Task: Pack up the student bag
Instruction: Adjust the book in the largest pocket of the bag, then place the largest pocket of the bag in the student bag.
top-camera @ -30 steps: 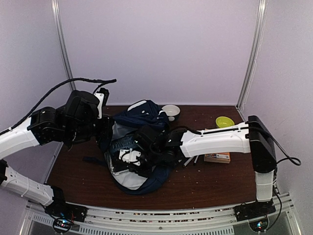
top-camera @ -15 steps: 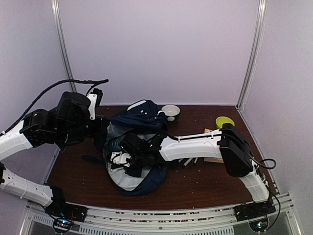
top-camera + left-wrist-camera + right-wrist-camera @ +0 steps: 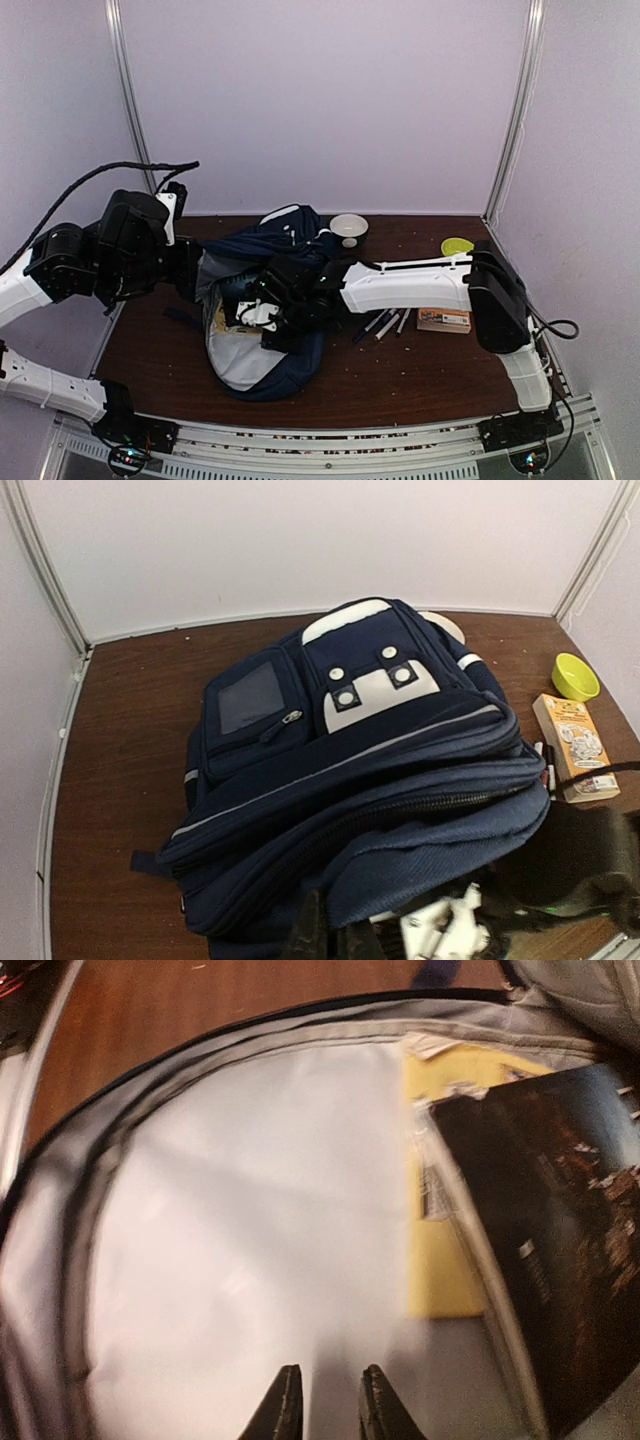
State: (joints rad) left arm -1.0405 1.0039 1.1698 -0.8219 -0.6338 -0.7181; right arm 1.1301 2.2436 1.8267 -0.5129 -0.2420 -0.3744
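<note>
**Backpack held at its rim, right pincer inside**

The navy-blue fabric backpack with white stripe trim lies left of centre on the dark brown wooden table, its mouth gaping and the pale lining showing. Inside, against the lining, sit a flat yellow item and a dark-covered book.

The right gripper is within the opening. Its fingers are parted by a narrow gap and hold nothing.

The left gripper sits at the bag's near rim, its fingers drawn together and seemingly pinching the fabric.

Just right of the bag lie several loose pens. Beyond them is a small orange cardboard box. A round yellow-green bowl stands farther back, and a white bowl sits behind the bag.
</note>
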